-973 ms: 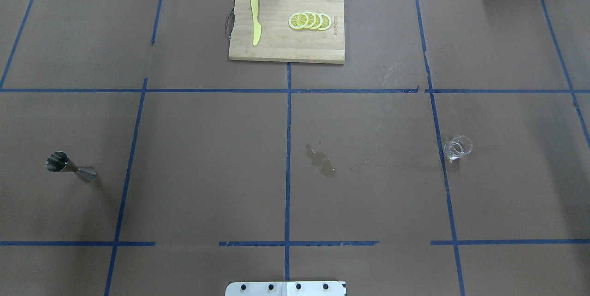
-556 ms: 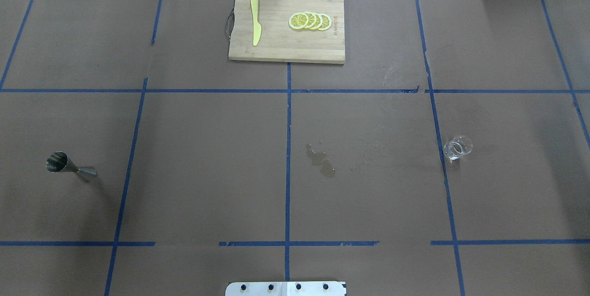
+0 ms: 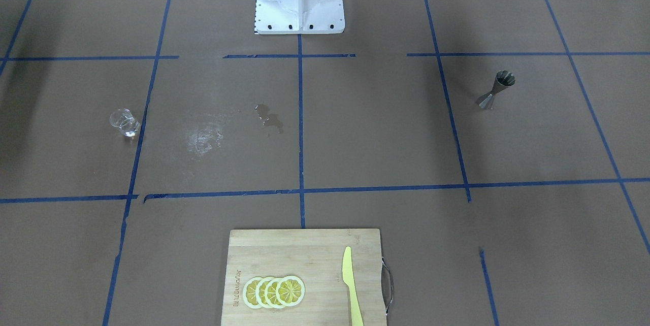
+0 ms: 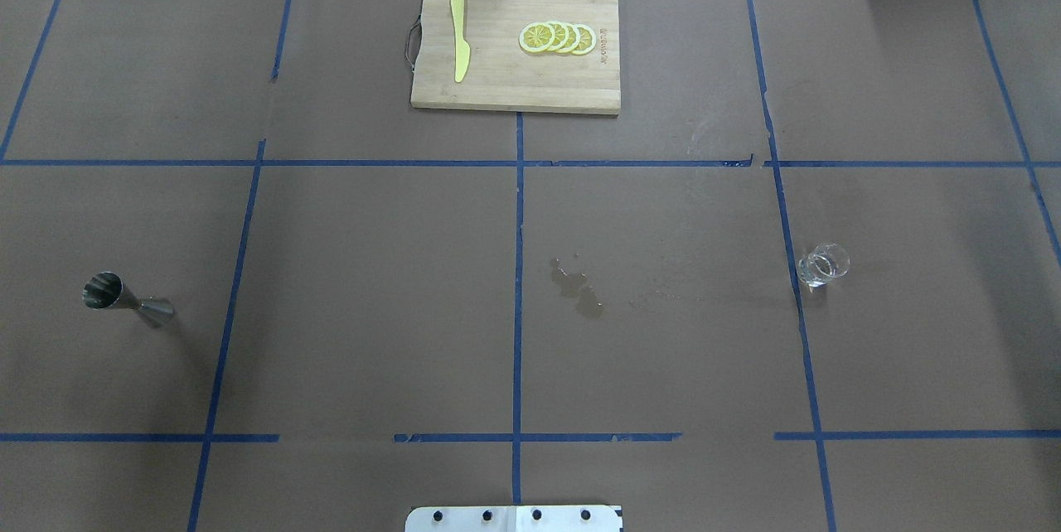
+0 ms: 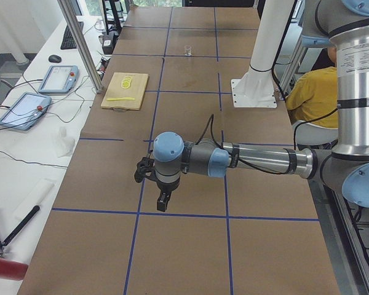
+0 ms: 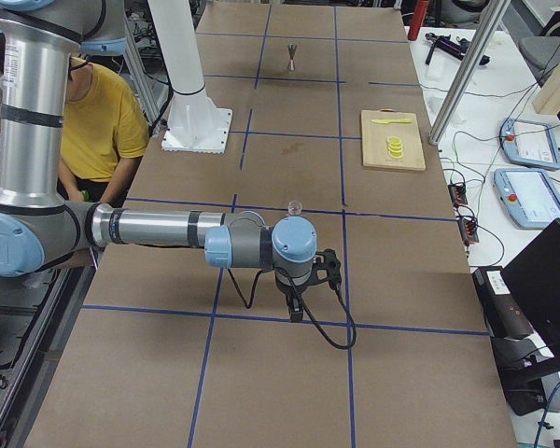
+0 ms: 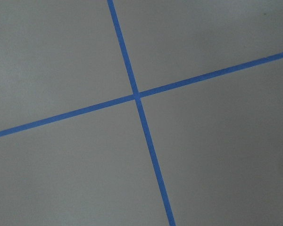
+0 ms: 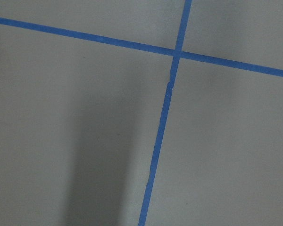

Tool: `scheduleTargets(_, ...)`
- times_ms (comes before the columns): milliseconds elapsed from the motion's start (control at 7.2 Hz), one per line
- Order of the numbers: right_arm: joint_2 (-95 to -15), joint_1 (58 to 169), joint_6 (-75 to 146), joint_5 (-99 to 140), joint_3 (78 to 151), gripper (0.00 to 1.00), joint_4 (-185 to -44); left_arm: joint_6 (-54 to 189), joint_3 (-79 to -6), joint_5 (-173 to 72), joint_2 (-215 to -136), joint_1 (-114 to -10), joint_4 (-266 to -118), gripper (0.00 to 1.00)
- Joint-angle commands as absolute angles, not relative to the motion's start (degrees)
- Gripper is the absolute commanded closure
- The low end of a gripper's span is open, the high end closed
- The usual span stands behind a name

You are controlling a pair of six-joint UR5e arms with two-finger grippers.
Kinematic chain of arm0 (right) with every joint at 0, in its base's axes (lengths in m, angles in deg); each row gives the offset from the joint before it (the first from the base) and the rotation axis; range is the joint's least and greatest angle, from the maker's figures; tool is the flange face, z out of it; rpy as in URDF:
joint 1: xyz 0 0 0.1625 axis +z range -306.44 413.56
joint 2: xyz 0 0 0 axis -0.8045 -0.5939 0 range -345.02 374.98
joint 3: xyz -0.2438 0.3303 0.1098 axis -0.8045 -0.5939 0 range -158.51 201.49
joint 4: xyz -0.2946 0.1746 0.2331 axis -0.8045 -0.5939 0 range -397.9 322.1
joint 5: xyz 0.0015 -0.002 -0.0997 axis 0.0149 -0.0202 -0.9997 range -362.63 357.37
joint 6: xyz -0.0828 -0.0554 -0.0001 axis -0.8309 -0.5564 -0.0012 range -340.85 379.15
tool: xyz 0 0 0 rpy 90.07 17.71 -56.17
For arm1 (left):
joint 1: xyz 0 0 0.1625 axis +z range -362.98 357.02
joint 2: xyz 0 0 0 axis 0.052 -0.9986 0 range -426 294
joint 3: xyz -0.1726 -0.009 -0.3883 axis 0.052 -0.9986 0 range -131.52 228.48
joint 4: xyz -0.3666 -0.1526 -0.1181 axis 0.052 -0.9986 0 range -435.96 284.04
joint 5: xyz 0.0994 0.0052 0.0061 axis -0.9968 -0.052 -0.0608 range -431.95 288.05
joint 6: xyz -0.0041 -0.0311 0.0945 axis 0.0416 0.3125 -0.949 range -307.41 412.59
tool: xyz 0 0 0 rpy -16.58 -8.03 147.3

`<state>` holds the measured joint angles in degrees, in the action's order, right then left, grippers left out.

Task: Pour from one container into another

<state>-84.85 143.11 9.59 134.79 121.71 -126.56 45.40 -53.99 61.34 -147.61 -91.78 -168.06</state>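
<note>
The clear glass cup [image 4: 822,265] stands upright on the right half of the table, beside a blue tape line; the front-facing view shows the glass cup [image 3: 124,123] at its left. The silver jigger [image 4: 126,300] stands far off on the left half, and the front-facing view has the jigger [image 3: 496,90] at its right. Neither gripper shows in the overhead, front or wrist views. My left gripper [image 5: 163,200] hangs over bare paper in the left side view, my right gripper [image 6: 296,306] likewise in the right side view. Whether either is open or shut I cannot tell.
A wooden cutting board [image 4: 506,93] with lemon slices [image 4: 557,37] and a yellow knife [image 4: 459,36] lies at the far middle. A small wet spill [image 4: 578,289] marks the paper near the centre. The robot base plate [image 4: 514,518] sits at the near edge.
</note>
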Motion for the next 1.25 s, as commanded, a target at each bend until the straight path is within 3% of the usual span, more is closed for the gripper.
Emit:
scheduleTargets(0,-84.9,143.1,9.7,134.7,121.9,0.00,-126.8,45.5,-54.9,61.6,-146.3,-91.9,-164.1,0.00)
scheduleTargets(278,-84.8,143.1,9.7,134.8,121.8,0.00,-126.8,45.6,-56.4,61.8,-147.2,-92.0,-155.7,0.00)
scheduleTargets(1112,-83.5,143.2,8.9,130.8,122.3,0.00,-131.0,45.8,-55.7,65.3,-148.5,-92.0,-160.4,0.00)
